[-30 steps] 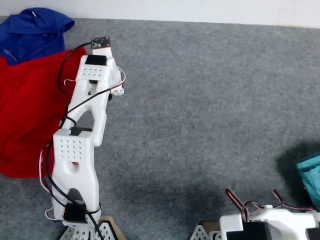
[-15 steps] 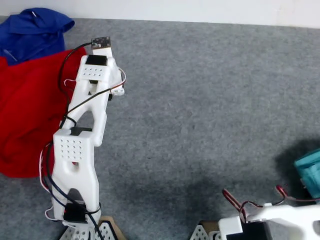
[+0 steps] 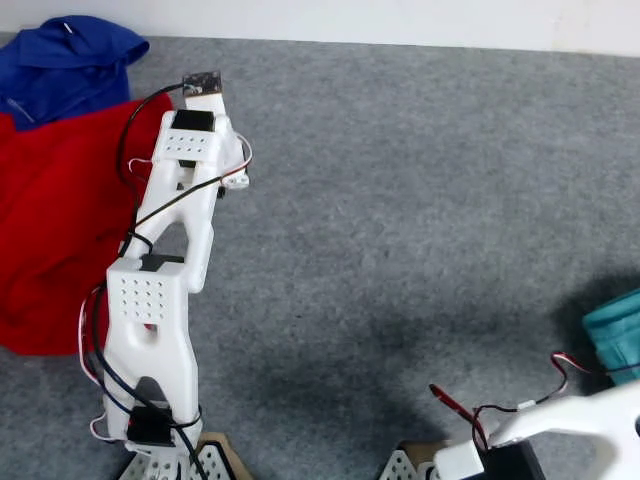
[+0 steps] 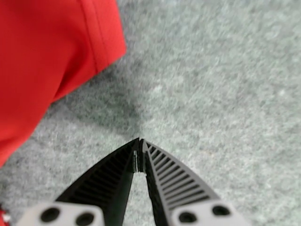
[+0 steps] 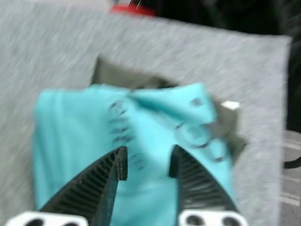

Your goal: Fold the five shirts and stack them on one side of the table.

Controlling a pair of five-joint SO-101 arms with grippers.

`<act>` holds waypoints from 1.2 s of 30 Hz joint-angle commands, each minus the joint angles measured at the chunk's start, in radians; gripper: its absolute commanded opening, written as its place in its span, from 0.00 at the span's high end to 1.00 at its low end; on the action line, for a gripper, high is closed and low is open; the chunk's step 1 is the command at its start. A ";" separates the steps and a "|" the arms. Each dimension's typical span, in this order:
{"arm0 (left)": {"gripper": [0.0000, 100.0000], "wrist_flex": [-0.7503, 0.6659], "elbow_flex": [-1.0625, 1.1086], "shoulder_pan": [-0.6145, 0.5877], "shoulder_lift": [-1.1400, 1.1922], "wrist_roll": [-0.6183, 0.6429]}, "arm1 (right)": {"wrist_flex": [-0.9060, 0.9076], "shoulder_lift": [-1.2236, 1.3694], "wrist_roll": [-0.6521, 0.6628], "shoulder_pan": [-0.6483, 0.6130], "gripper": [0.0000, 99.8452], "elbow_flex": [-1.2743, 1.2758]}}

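A red shirt (image 3: 55,215) lies spread at the table's left side, with a blue shirt (image 3: 65,60) bunched at its far end. In the left wrist view my left gripper (image 4: 139,147) is shut and empty over bare grey carpet, just off the red shirt's hem (image 4: 101,35). A teal shirt (image 3: 615,330) lies folded on top of a dark one at the right edge of the table. My right gripper (image 5: 146,165) hangs open above the teal shirt (image 5: 94,127), with nothing between its fingers.
The grey carpeted table (image 3: 400,200) stretches wide between the two arms. The left arm (image 3: 165,270) reaches from the front edge toward the far left. The right arm (image 3: 545,435) sits low at the front right corner, with loose wires on it.
The right arm has swung toward the right edge and risen in the high view, nearer the teal shirt. The left arm has not moved.
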 commanded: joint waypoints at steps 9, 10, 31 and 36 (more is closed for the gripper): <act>0.99 0.281 -0.249 -0.268 -0.174 0.000 | 0.332 -0.030 0.066 -0.418 0.99 -0.099; 0.99 0.311 -0.266 -0.292 -0.186 -0.002 | 0.367 -0.030 0.066 -0.446 0.99 -0.108; 0.99 0.419 -0.108 -0.639 -0.420 -0.358 | 0.326 -0.031 0.089 -1.231 0.99 0.237; 0.99 0.416 0.119 -0.642 -0.616 -0.370 | 0.150 -0.031 0.081 -1.299 0.99 0.406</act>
